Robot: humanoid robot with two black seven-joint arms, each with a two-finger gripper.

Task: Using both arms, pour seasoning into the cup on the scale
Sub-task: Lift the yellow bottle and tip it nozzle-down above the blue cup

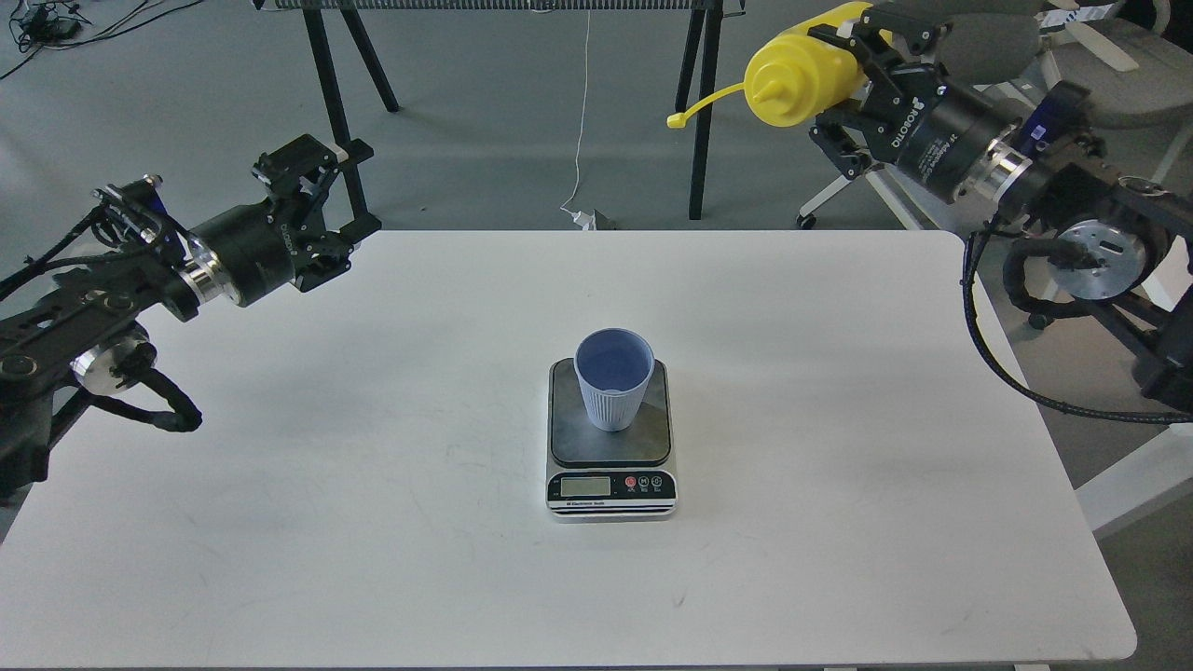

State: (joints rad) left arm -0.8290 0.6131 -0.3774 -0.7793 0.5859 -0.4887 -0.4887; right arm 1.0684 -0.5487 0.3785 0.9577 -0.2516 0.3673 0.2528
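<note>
Holding yellow plastic squeeze bottle clamped sideways in right pincer, high off white bench, nozzle pointing left; ribbed blue-grey cup sitting on grey digital scale for weighing; left pincer hanging apart, empty.

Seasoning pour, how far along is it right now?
Done: the cup stands upright on the scale. In hand: the right tool grips the seasoning bottle, cap off, held away from the cup. The left tool is open and holds nothing. Left: bringing the bottle over the cup and pouring.
</note>
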